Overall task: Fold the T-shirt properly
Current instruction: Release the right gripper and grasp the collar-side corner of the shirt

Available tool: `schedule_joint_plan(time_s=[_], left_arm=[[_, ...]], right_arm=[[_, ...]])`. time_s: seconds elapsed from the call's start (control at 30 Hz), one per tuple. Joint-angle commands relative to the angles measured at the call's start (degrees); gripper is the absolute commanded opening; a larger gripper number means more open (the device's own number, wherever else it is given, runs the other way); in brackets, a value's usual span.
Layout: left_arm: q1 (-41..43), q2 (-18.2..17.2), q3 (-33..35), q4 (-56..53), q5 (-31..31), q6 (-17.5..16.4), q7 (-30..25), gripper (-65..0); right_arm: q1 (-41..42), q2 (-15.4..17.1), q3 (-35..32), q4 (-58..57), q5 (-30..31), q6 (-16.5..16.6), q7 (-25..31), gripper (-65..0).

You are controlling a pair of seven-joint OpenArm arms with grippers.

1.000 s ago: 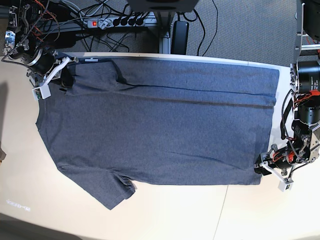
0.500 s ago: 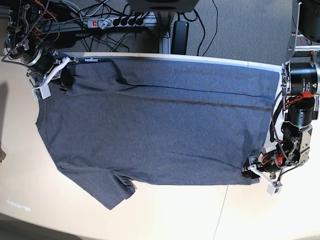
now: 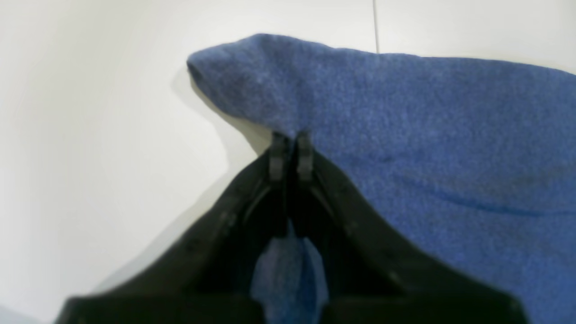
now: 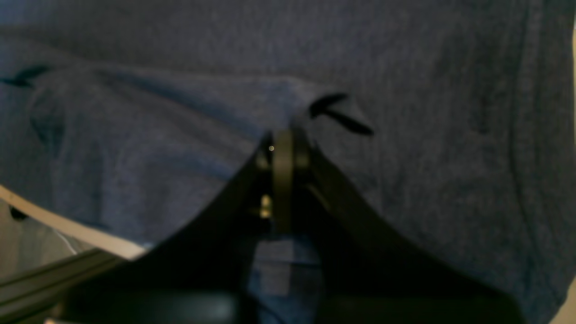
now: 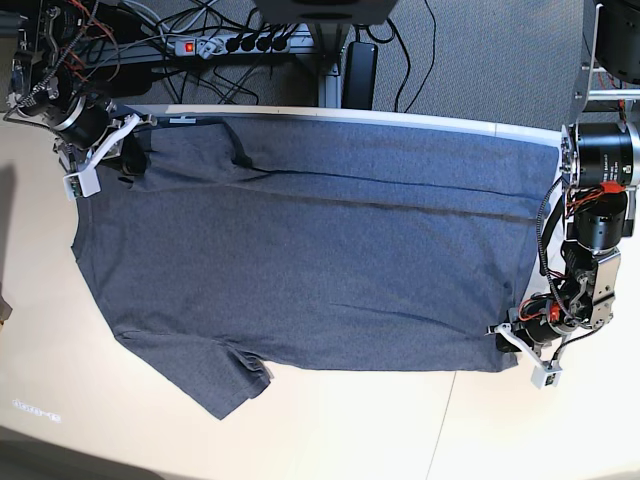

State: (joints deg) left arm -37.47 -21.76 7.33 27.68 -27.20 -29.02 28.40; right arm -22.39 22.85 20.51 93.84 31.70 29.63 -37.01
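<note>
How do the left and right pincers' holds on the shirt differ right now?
Left pincer pinches a hem corner of the T-shirt beside bare table; right pincer pinches a bunched fold near the sleeve, cloth all around. Both are shut on fabric.

The base view was evenly and brightly lit, sharp throughout, with soft shadows. The left wrist view was bright but soft-focused, the pale cream tabletop [image 3: 90, 135] nearly washed out. The right wrist view was dim and blurred, the black plastic gripper [image 4: 282, 144] darkest.
</note>
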Motion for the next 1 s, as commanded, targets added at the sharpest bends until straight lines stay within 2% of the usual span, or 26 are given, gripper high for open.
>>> schedule_joint_plan(time_s=[0.0,0.23,0.4,0.63,0.73,0.83,0.87,0.93,0.97], left_arm=[[-1.38,-0.66,-0.07,0.44,0.55,-0.59,-0.33,-65.0],[-1.36,-0.81,-0.04,0.44,2.25,-0.57,-0.28,-65.0],[-1.09,-1.14,3.17,0.44,2.23,-0.55,0.11,-65.0],[-1.25,-1.14,11.89,0.44,2.23,-0.35,-0.55,-65.0],[-1.27,-1.09,12.7,0.44,2.19,-0.31,-0.57,-65.0],[-1.44,-1.14,12.68,0.44,2.23,-0.15,-0.55,-65.0],[-1.46,-1.14,12.68,0.44,2.25,-0.15,-0.55,-65.0],[-1.49,-1.14,12.7,0.44,2.25,-0.15,-0.55,-65.0],[-1.46,-1.14,12.7,0.44,2.25,-0.15,-0.55,-65.0]], right_arm=[[0.42,1.29,0.52,0.9,1.07,1.22,2.1,-65.0],[9.11,4.07,1.81,0.92,6.29,1.2,-2.14,-65.0],[18.27,6.12,2.25,-2.38,5.01,1.2,-3.69,-65.0],[37.64,6.99,2.25,-30.18,1.77,1.09,-3.5,-65.0],[45.66,7.41,2.25,-41.46,0.22,1.09,-2.21,-65.0],[51.67,8.22,2.25,-48.61,-2.8,1.2,1.36,-65.0],[53.24,8.59,2.25,-50.16,-3.98,1.2,2.47,-60.4],[55.65,9.27,2.23,-52.65,-6.03,1.16,4.22,-44.3],[56.54,9.6,2.23,-53.86,-7.19,1.18,5.14,-39.6]])
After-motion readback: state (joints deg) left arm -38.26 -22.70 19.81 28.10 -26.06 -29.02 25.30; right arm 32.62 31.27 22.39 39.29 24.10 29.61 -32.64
